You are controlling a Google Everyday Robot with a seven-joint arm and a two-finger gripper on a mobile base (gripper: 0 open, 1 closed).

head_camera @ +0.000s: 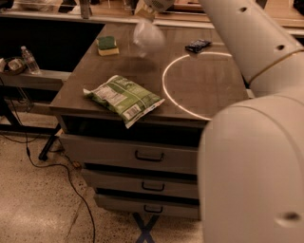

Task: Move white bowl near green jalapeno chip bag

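Now: white bowl (148, 37) aloft, top centre

We see the gripper (145, 13) at top centre clamped on the white bowl, above the table (213, 85); green jalapeno chip bag (124, 98) lies centre-left. We judge it light, stiff, slick, breakable: hold the rim.

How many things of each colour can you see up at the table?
Green: 2 (green jalapeno chip bag, sponge)
White: 1 (white bowl, just below the gripper at the top edge)
Dark blue: 1 (packet)
Total: 4
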